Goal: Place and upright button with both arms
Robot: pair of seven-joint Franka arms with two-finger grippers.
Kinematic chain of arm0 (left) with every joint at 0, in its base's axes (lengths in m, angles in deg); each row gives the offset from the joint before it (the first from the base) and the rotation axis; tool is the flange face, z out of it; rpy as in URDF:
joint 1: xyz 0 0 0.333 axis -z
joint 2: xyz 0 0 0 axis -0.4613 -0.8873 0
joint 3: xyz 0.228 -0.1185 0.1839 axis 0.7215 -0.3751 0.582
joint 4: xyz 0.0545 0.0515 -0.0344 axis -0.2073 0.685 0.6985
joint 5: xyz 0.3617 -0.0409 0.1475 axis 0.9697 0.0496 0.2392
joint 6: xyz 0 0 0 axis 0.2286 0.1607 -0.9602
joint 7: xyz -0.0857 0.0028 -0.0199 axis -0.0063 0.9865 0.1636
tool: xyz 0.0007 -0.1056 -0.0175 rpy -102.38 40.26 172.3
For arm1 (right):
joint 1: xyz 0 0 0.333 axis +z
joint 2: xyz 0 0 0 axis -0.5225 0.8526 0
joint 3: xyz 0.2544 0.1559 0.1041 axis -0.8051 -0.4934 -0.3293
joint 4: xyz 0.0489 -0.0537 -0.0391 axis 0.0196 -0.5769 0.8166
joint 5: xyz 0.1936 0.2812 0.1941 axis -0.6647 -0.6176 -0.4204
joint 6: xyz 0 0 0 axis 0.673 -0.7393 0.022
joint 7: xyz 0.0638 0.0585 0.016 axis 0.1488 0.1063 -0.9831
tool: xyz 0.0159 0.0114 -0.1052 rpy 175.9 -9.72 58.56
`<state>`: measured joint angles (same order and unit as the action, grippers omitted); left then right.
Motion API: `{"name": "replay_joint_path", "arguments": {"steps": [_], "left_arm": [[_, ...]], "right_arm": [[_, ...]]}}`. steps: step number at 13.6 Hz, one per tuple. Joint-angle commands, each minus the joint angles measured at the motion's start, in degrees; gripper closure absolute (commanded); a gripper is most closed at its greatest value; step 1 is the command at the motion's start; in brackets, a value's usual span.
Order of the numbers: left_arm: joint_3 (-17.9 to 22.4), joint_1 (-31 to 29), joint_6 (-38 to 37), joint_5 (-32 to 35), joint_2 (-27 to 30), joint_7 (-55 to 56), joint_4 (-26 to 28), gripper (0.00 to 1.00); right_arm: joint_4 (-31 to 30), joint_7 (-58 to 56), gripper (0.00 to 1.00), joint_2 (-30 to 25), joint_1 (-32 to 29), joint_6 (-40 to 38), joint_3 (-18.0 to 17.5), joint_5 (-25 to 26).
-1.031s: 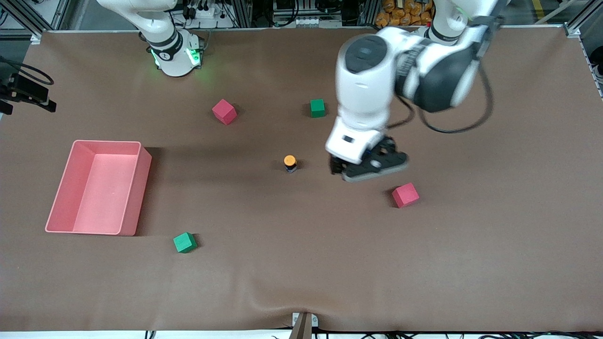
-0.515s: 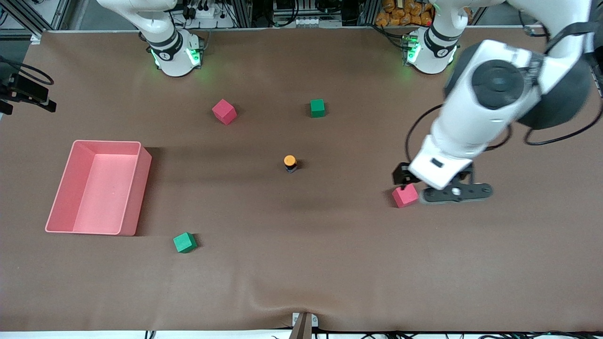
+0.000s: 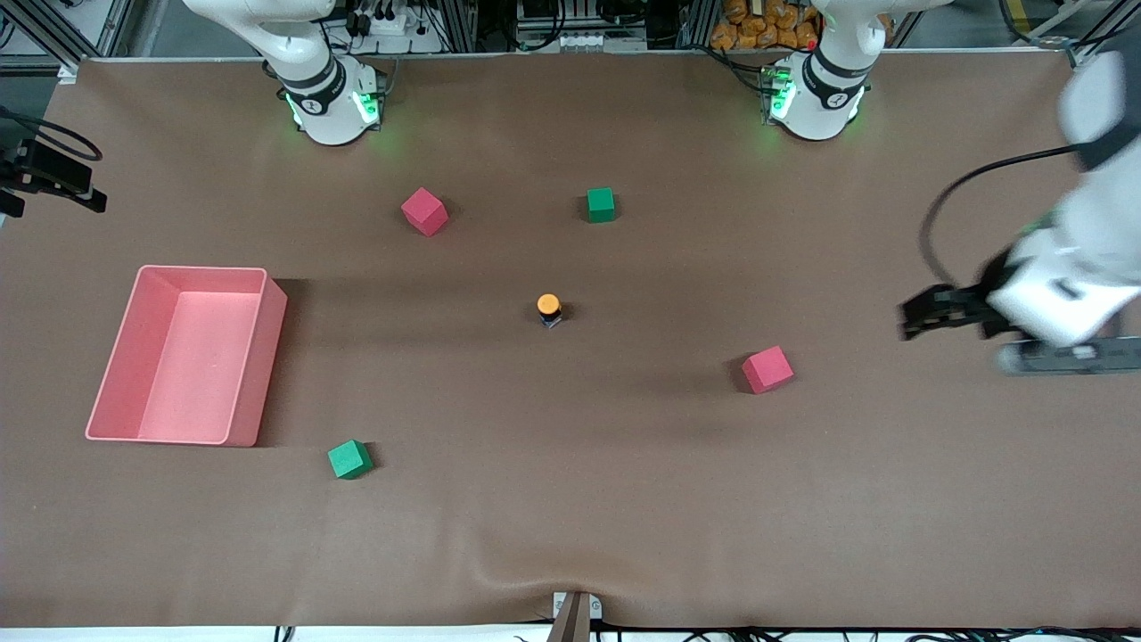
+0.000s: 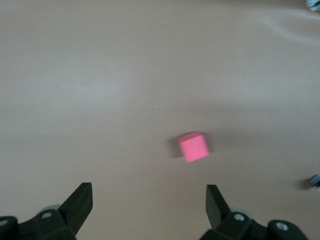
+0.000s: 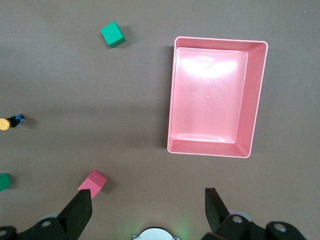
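The button stands cap up near the middle of the brown table, touched by nothing. It also shows in the right wrist view and at the edge of the left wrist view. My left gripper is open and empty, in the air over the left arm's end of the table; its fingers stand wide apart over bare cloth. My right gripper is open and empty, high over the table near its own base, and at the left edge of the front view.
A red cube lies between the button and my left gripper. A red cube and a green cube lie nearer the bases. A green cube lies near the pink bin at the right arm's end.
My left arm has swung away from beside the button, across the red cube, to the left arm's end of the table. The button and cubes have not moved.
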<state>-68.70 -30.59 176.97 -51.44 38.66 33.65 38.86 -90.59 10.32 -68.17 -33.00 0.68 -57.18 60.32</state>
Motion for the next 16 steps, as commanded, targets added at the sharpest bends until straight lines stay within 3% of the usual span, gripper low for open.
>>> {"name": "replay_joint_path", "arguments": {"steps": [1,6,10,16], "left_arm": [[5.53,1.18,-3.25,-1.64,4.05,-4.76,2.1,0.0],[8.62,1.45,-12.04,-1.64,11.6,-4.86,4.81,0.0],[10.55,0.92,-12.04,-1.64,17.41,-5.3,11.06,0.0],[11.52,1.01,-6.07,-1.64,19.09,-4.78,13.18,0.0]], "right_arm": [[0.05,0.02,0.0,-0.32,0.1,-0.34,0.05,-0.02],[0.05,0.11,0.0,-0.32,0.1,-0.34,0.05,-0.02],[0.05,0.11,0.0,-0.32,0.1,-0.34,0.14,-0.1],[0.05,0.19,0.0,-0.32,0.1,-0.34,0.05,-0.1]]}}
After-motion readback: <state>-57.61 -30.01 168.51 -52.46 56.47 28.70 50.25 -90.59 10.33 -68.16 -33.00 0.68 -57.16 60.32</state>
